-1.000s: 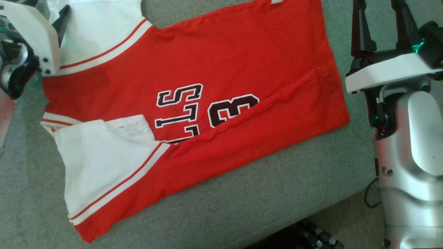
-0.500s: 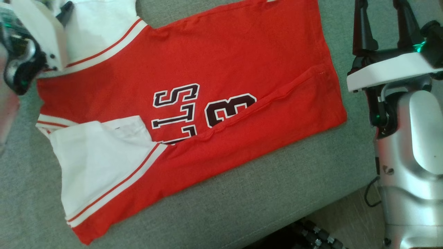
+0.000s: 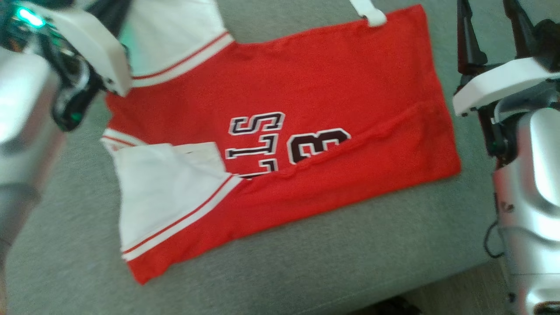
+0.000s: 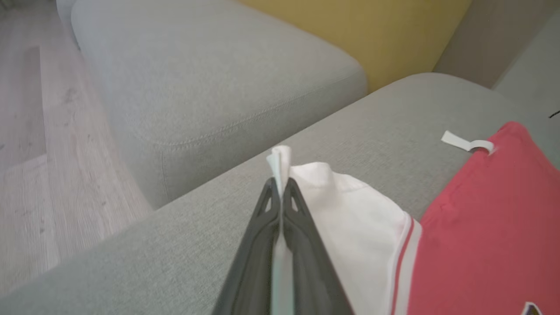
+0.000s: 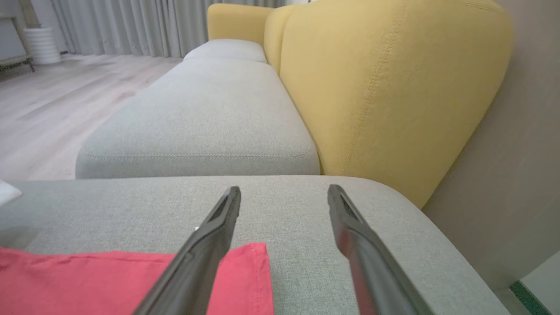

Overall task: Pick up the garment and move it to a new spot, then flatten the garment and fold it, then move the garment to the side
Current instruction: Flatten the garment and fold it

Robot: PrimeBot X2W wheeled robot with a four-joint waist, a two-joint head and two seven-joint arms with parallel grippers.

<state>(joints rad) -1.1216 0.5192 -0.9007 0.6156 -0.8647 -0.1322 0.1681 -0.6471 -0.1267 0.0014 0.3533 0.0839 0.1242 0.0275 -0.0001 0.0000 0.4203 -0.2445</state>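
Note:
The garment point(image 3: 315, 96) is a red jersey with white sleeves and dark lettering, lying partly folded on the grey seat cushion point(image 3: 350, 253). My left gripper point(image 3: 114, 9) is at the garment's far left sleeve. In the left wrist view the left gripper point(image 4: 280, 192) is shut on the raised edge of the white sleeve point(image 4: 350, 210). My right gripper point(image 3: 486, 8) stands open beside the garment's right hem. In the right wrist view the right gripper point(image 5: 284, 192) has bare cushion between its fingers, and the red hem corner point(image 5: 87, 280) lies under its left finger.
A yellow backrest point(image 5: 385, 87) rises behind the cushion. A second grey cushion point(image 4: 210, 74) adjoins it across a gap. Pale wooden floor point(image 4: 30, 144) lies beyond the sofa. The cushion's front edge point(image 3: 437, 284) runs along the lower right of the head view.
My left gripper has shut on the white sleeve edge. The head camera has shifted, so the whole picture sits further right. The right gripper stays open.

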